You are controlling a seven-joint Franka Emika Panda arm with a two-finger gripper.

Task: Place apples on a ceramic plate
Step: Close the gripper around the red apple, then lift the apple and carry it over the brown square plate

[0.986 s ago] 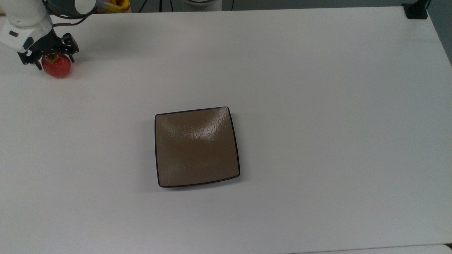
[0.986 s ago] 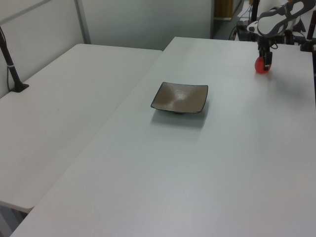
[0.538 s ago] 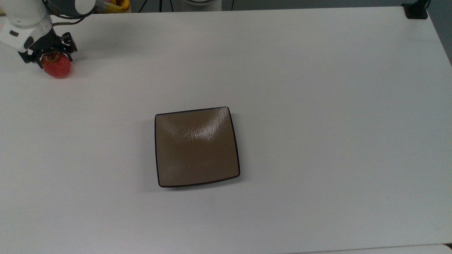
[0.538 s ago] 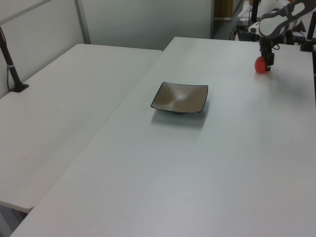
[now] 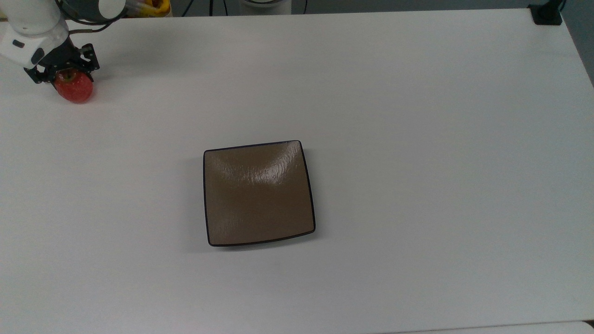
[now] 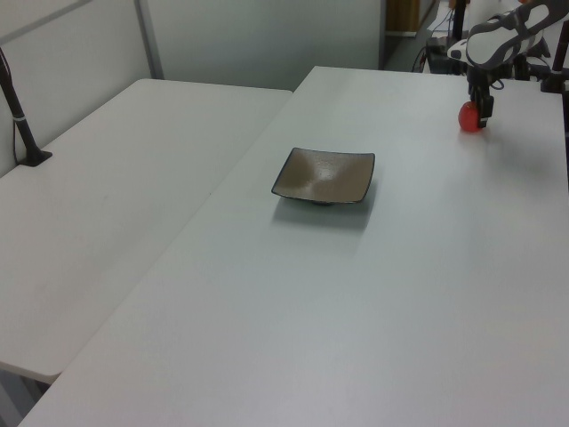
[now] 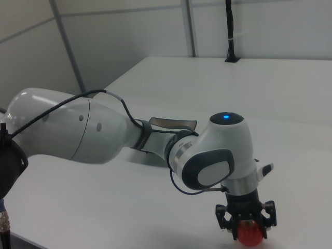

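The small red apple [image 5: 74,89] rests on the white table near the top view's far left corner, far from the plate. My gripper [image 5: 65,76] points straight down over it, open, with a black finger on either side of the apple. The right view shows the apple [image 7: 250,233] sitting low between the fingers of the gripper [image 7: 247,223], with no clear gap on either side. In the left view the apple [image 6: 468,116] and gripper [image 6: 480,108] are at the far right. The square brown ceramic plate [image 5: 260,192] lies bare at the table's middle [image 6: 324,175].
A black post base [image 5: 547,14] stands at the top view's upper right corner. Something yellow [image 5: 153,5] lies past the back edge. A second white table [image 6: 107,196] adjoins on the left view's left. My white arm [image 7: 93,129] stretches low over the table.
The gripper has sunk a little lower around the apple. The apple and plate have stayed where they were.
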